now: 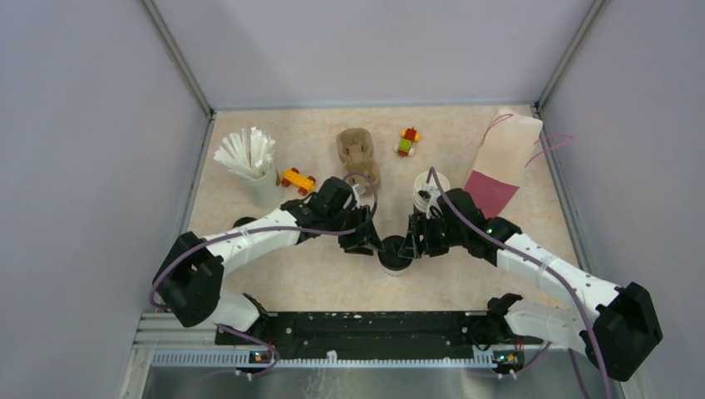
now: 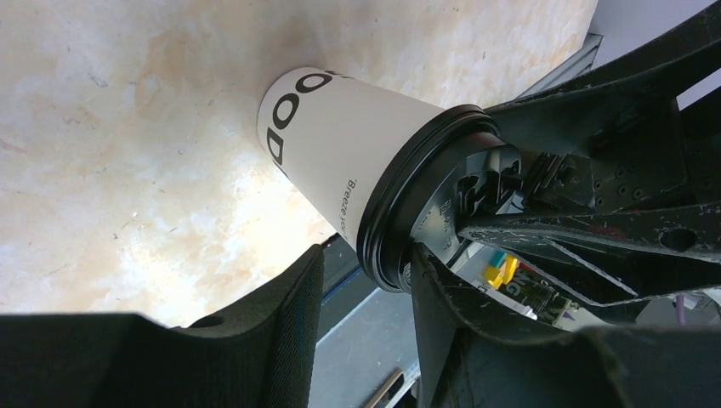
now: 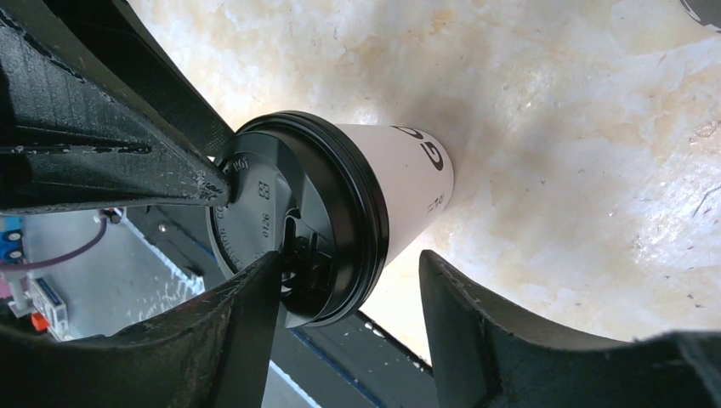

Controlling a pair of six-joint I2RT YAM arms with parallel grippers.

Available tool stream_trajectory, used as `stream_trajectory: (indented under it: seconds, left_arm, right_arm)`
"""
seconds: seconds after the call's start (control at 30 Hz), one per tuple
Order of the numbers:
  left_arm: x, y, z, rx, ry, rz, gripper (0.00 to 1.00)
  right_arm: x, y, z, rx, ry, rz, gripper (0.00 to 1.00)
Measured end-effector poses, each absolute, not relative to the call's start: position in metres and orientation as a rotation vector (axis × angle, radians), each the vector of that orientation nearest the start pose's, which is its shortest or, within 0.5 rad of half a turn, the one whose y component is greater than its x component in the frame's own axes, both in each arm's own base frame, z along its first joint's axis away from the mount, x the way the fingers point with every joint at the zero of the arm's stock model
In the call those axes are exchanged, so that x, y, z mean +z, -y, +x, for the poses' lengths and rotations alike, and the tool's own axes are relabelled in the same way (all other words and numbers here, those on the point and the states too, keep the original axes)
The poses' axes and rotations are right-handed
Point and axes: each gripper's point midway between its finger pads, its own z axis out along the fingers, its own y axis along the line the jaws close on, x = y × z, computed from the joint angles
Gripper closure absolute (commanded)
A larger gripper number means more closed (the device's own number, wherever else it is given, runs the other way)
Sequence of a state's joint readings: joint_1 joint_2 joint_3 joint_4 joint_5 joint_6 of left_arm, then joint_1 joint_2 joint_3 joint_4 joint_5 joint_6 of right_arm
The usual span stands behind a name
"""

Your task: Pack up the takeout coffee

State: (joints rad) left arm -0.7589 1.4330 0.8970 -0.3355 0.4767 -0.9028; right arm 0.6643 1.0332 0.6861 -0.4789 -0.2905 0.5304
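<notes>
Your coffee cup stands upright on the table near the front middle, with its black lid on and a claw at either side. Your left gripper is half-wide and straddles the lid's rim: one finger lies against the lid top, the other stands just off the cup wall. Your right gripper does the same from the opposite side, also half-wide with a gap at the wall — neither one clamps the cup. The pulp tray sits well behind
</notes>
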Motion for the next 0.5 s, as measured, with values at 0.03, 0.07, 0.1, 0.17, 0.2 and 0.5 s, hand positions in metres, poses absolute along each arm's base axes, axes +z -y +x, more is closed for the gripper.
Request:
stream_trajectory:
  seconds: [0.03,0.07,0.1,0.17,0.2,0.5]
  left_arm:
    - [0.1209,0.3159,0.1736,-1.197,-2.775,0.038,0.53]
    - [0.1212,0.3154,0.1729,-1.197,-2.781,0.027,0.52]
    - [0.1215,0.3149,0.1723,-1.196,-2.784,0.02,0.51]
    - [0.1218,0.3137,0.1713,-1.19,-2.79,0.011,0.46]
    - [0.1215,0.3127,0.1709,-1.184,-2.795,0.003,0.43]
    - [0.1241,0.3082,0.1723,-1.123,-2.813,0.002,0.31]
  right_arm:
    - [0.1153,-0.2218,0.1688,0.866,-2.53,-0.33,0.38]
    - [0.1148,-0.222,0.1685,0.867,-2.53,-0.337,0.38]
    - [0.1145,-0.2223,0.168,0.87,-2.532,-0.342,0.37]
    - [0.1145,-0.2231,0.1674,0.875,-2.532,-0.355,0.36]
    - [0.1151,-0.2236,0.1674,0.876,-2.535,-0.359,0.36]
    - [0.1223,-0.2253,0.1721,0.862,-2.535,-0.373,0.36]
